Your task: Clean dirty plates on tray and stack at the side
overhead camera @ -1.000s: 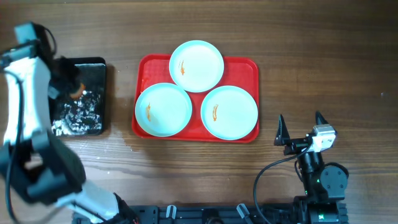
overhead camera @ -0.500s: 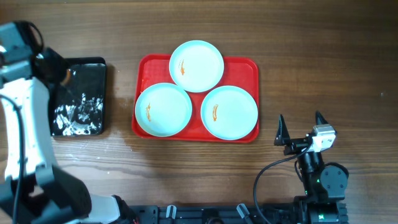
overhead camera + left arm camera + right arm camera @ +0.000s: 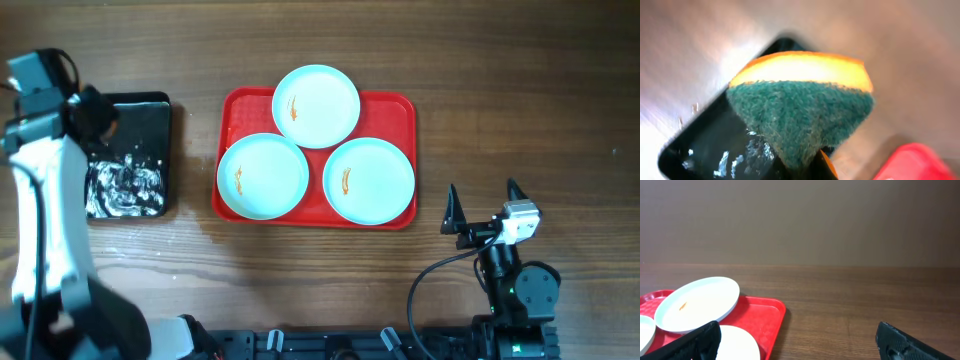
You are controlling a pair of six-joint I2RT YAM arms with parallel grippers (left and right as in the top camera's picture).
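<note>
My left hand (image 3: pixel 93 113) squeezes the green sponge (image 3: pixel 800 112) tight and has lifted it off the soapy black tray (image 3: pixel 140 100). Now I can wipe the three dirty plates (image 3: pixel 316 106).

Bench (image 3: pixel 540 80): dark wood-grain surface, filling the overhead view. Wall (image 3: pixel 800 220): plain brown, rising behind the bench's far edge.
</note>
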